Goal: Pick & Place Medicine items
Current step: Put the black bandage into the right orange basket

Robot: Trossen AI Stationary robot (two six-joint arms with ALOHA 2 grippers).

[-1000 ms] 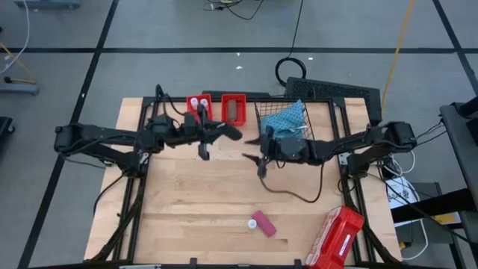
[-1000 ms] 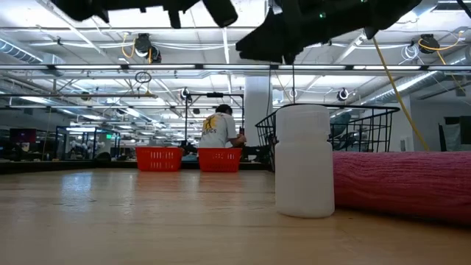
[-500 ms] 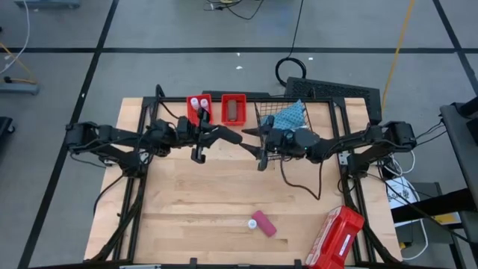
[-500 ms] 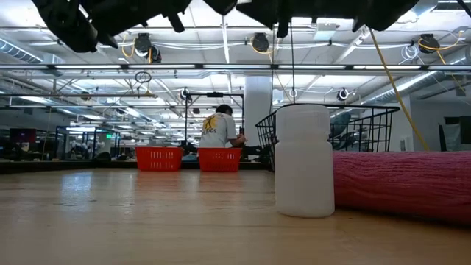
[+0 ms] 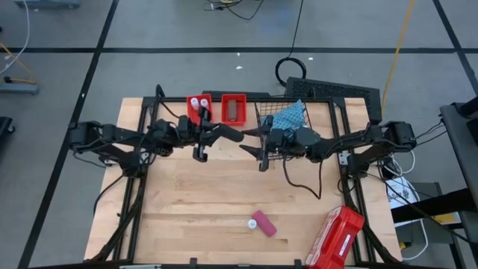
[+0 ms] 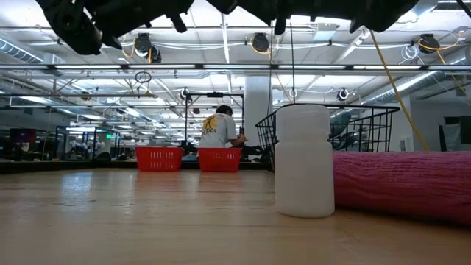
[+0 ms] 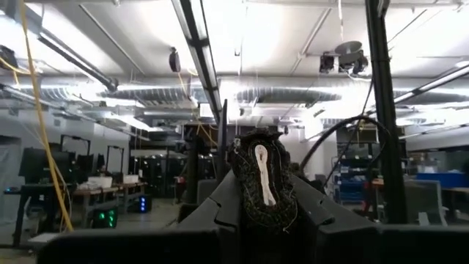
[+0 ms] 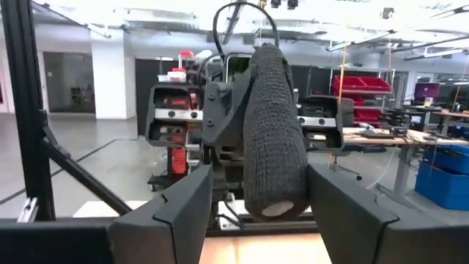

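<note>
Lighting is bright and even, all from ceiling strip lights (image 6: 221, 68) way above both grippers. From overhead the table (image 5: 216, 202) looks flat-lit, with only soft, faint shadows under the arms and next to the pink tube (image 5: 263, 223). At table height the arms are plain black silhouettes against the glowing ceiling, and the white bottle (image 6: 304, 160) sits so close to the lens it's soft and oversized. The left wrist shot is blown out up top, glare washing over the ducts (image 7: 242, 95), with a hazy cast. The right wrist shot is cleaner, though the near black rolled bandage (image 8: 272, 139) is slightly soft.
</note>
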